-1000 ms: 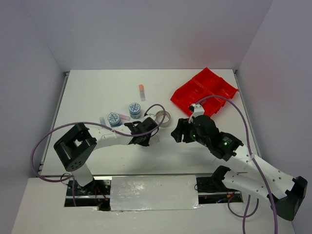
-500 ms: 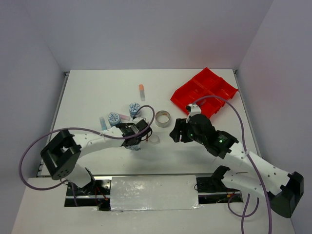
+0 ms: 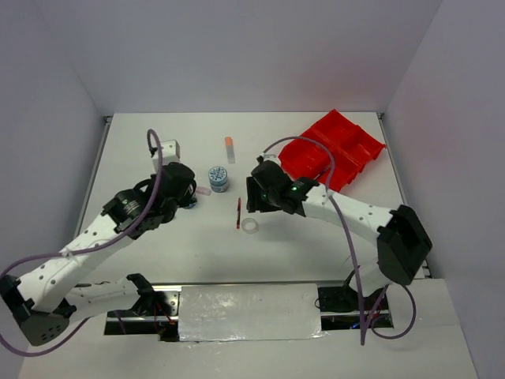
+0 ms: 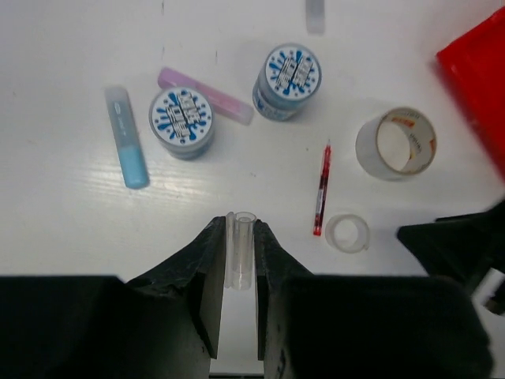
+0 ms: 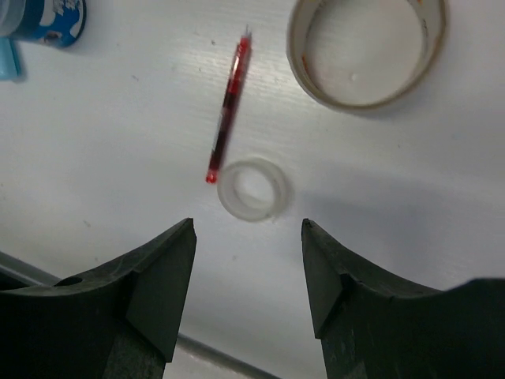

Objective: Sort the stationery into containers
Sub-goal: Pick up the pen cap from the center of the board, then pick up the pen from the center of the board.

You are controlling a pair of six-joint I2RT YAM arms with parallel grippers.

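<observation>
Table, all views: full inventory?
red tray: 1, red, far right
round tubs: 2, blue-white lids, centre-left
pink tube: 1, pink, between tubs
blue tube: 1, light blue, left of tubs
orange-capped tube: 1, clear, beyond tubs
red pen: 1, red, centre
clear tape ring: 1, clear, by pen's near end
tape roll: 1, silvery, between pen and tray
clear tube: 1, clear, gripped
left end effector: 1, black, shut on clear tube
right end effector: 1, black, open near ring
</observation>
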